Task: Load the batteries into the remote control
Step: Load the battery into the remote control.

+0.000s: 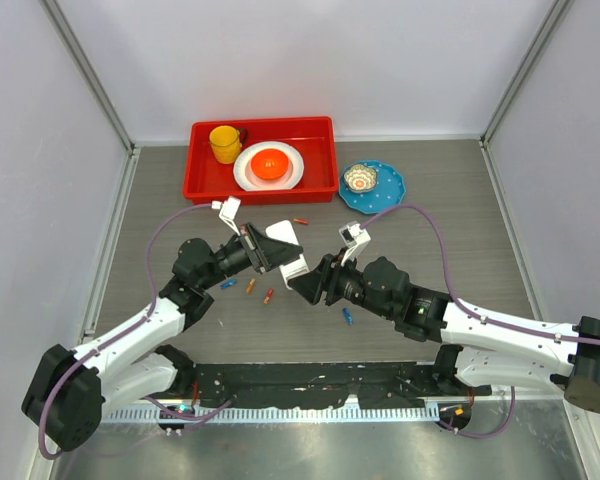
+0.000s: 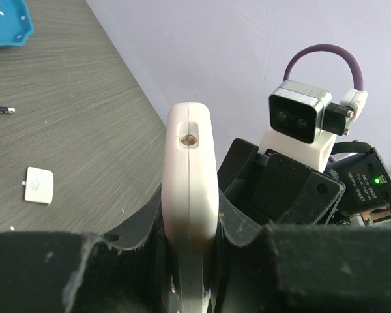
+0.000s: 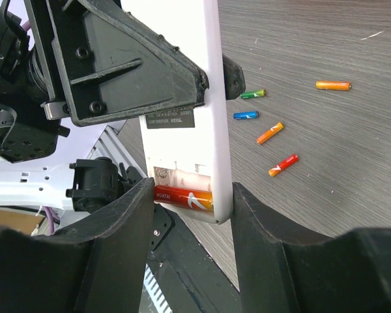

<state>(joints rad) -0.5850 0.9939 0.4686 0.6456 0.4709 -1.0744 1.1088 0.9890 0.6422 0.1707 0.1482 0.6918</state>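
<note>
Right wrist view, one entry: remote control (image 3: pixel 212 130), raised above the table (image 3: pixel 326 176), clamped tight in my left gripper (image 1: pixel 283 250); my right gripper (image 3: pixel 192 202) part open astride its open end, where one orange battery (image 3: pixel 182 197) sits, pressure there not discernible; spare batteries (image 3: pixel 270 132) loose below.

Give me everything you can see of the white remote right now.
The slim white plastic rectangular remote control is clamped edgewise in the left tool. Its back faces the right wrist camera: a grey label, and below it an open battery bay holding one orange battery. The right tool straddles that end; contact is unclear. A small round lens sits in the opposite end.
</note>
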